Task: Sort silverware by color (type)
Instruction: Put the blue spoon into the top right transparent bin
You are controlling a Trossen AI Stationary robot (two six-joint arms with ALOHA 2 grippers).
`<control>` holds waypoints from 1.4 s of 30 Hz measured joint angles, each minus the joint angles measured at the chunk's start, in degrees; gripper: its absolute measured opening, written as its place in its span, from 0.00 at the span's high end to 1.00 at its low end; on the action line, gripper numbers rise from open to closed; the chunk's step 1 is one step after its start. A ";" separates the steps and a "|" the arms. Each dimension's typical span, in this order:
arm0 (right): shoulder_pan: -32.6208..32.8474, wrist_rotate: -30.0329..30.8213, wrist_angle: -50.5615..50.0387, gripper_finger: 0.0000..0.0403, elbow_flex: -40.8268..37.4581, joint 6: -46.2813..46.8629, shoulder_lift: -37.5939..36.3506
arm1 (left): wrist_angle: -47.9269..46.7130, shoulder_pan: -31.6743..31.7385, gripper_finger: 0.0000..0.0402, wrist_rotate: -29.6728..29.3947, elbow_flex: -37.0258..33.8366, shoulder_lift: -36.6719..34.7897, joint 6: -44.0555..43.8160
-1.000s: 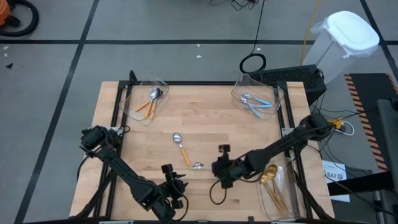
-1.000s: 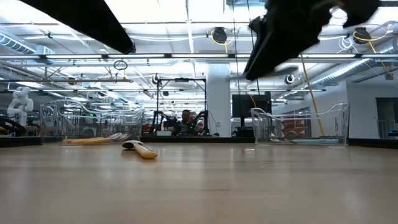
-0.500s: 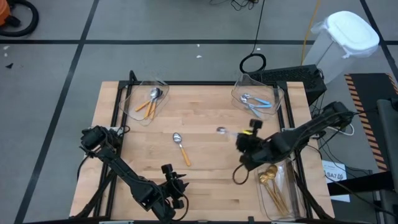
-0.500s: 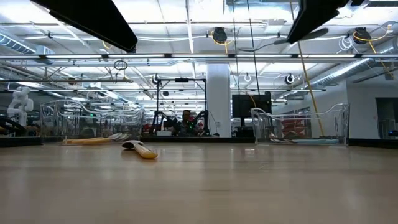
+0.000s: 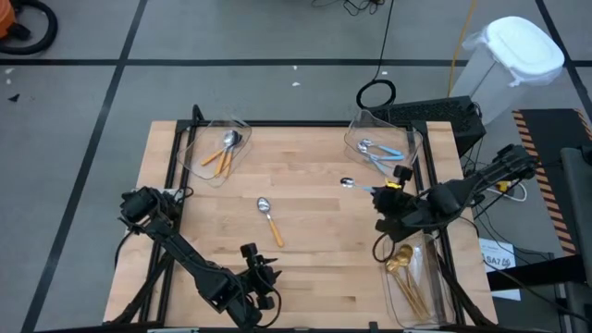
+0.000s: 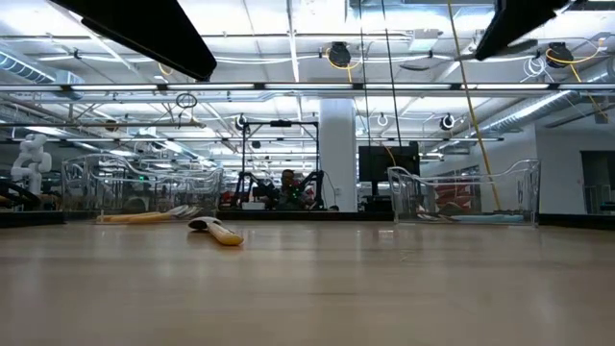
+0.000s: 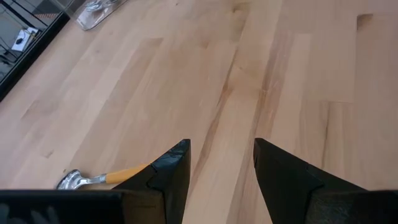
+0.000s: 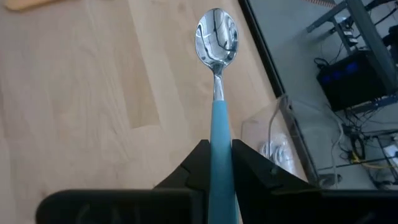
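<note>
My right gripper (image 5: 383, 191) is shut on a blue-handled spoon (image 5: 359, 186) and hovers over the table's right side, just short of the far right bin (image 5: 404, 139), which holds blue-handled spoons. One orange-handled spoon (image 5: 269, 220) lies flat mid-table; it also shows in the low view as the orange-handled spoon (image 6: 217, 231). The far left bin (image 5: 205, 138) holds orange-handled spoons, and the bin at the right near corner (image 5: 426, 266) holds gold ones. My left gripper (image 7: 221, 155) is open and waits at the near edge. My right gripper pinches the spoon's light blue handle (image 8: 221, 127) between its two fingers, which lie along the handle. The silver bowl (image 8: 216, 34) sticks out ahead of the fingertips. The spoon is lifted clear of the table and lies about level, bowl pointing toward the table's left.
A dark frame runs around the tabletop (image 5: 305, 157). A white bin with a lid (image 5: 511, 57) and cables stand on the floor beyond the right far corner. Bare wood lies between the three bins.
My right gripper has carried the blue-handled spoon up from the near middle of the table, swinging right and toward the far edge, close to the far right bin. The spoon is now clear of the wood. The orange-handled spoon has stayed put.
</note>
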 joint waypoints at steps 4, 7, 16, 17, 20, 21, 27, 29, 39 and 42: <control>-0.02 -0.05 2.36 0.90 -5.52 0.94 -5.74 | 0.05 0.58 0.57 0.00 0.00 -0.02 0.32; -0.36 0.01 5.77 0.90 -8.59 0.95 -9.86 | 0.68 1.30 0.57 -0.02 0.00 -0.02 1.61; -9.53 4.67 7.46 0.90 -11.84 3.54 -14.57 | 9.43 5.82 0.57 0.29 0.00 -0.09 12.18; -11.08 4.71 7.72 0.90 -11.84 2.35 -14.57 | 10.53 6.35 0.57 0.72 0.00 -0.09 13.46; -15.90 2.75 8.65 0.90 -11.84 -2.67 -14.57 | 12.60 7.74 0.57 1.69 0.00 -0.09 16.04; -17.68 1.56 8.89 0.90 -11.84 -4.58 -14.57 | 12.98 8.14 0.57 1.94 0.00 -0.09 16.70; -27.97 -4.07 9.92 0.90 -11.84 -13.36 -14.66 | 13.09 9.72 0.57 3.61 0.00 -0.09 17.47; -31.44 -6.12 10.87 0.90 -11.84 -16.14 -14.66 | 13.08 10.05 0.57 3.63 0.00 -0.09 17.49; -48.26 -20.09 15.00 0.90 -11.84 -29.79 -13.12 | 12.97 10.36 0.57 3.79 0.00 -0.09 18.13; -52.45 -23.56 15.85 0.90 -11.84 -31.99 -11.40 | 12.81 10.36 0.57 4.57 0.00 -0.09 18.11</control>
